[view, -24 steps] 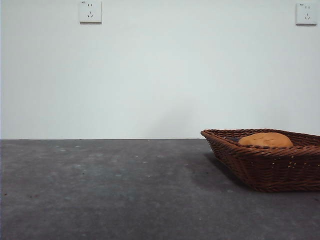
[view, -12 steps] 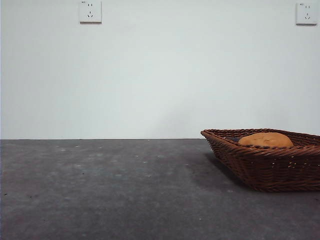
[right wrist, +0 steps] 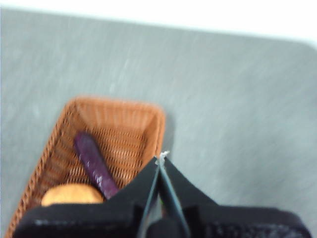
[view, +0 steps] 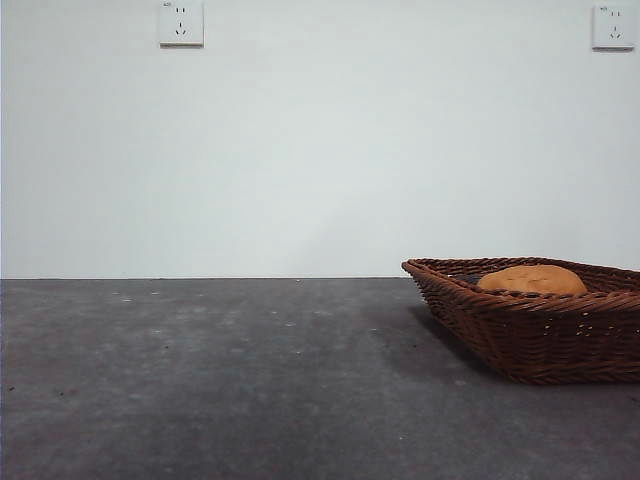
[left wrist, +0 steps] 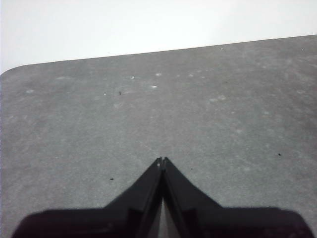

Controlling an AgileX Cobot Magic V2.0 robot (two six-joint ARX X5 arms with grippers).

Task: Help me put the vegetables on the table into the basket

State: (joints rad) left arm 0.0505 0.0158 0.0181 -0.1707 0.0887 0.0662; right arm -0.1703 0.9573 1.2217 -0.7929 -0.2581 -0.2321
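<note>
The rounded orange-brown potato (view: 531, 279) and slim purple eggplant (right wrist: 95, 164) lie in the reddish-brown wicker basket (view: 520, 335) at right; I see no corn. Both the right gripper (right wrist: 161, 158) above the basket and the left gripper (left wrist: 161, 161) over the bare grey table (view: 220, 380) are clenched, empty. A hidden corn cob might get missed.

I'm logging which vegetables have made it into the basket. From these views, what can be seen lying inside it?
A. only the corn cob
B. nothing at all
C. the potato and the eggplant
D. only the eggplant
C: the right wrist view looks down into the basket, where the purple eggplant lies beside the orange-brown potato; no corn cob shows.
</note>
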